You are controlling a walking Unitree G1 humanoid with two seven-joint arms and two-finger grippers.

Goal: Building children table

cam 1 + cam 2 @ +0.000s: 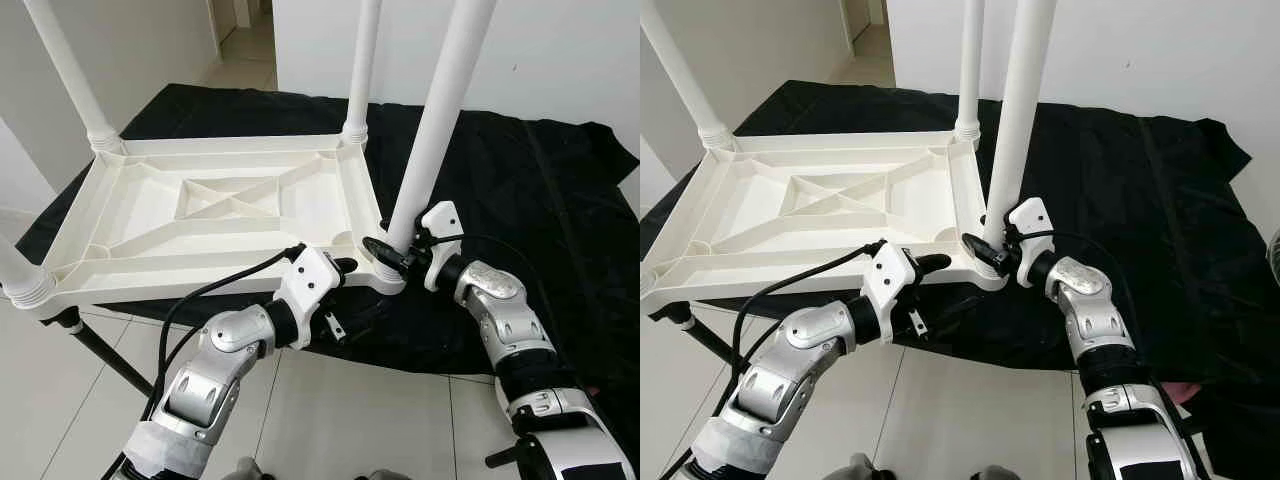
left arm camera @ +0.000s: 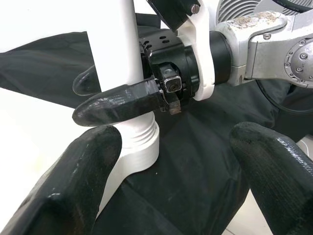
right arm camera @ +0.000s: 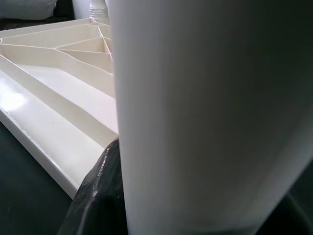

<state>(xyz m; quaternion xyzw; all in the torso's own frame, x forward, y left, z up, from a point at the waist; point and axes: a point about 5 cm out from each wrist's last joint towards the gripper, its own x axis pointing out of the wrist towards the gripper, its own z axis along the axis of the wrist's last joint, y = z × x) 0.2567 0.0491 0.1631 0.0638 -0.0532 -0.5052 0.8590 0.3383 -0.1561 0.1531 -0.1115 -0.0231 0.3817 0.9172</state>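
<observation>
A white plastic table top [image 1: 200,215] lies upside down on a black cloth [image 1: 530,200]. Its ribbed underside [image 3: 58,88] faces up. A white table leg [image 1: 440,110] stands in the near right corner socket [image 2: 139,142]. My right gripper [image 1: 390,250] is shut on this leg just above the socket, one black finger [image 2: 117,104] in front and one behind. My left gripper [image 1: 345,268] is open at the table's near edge, just left of that corner. Its two fingers [image 2: 73,186] are spread wide, one beside the socket collar, and hold nothing.
Three more white legs stand upright in the other corners: far left [image 1: 70,70], far right [image 1: 362,60] and near left [image 1: 15,265]. The cloth-covered surface rests on a black stand [image 1: 100,350]. Pale tiled floor [image 1: 350,420] lies below, and white walls stand behind.
</observation>
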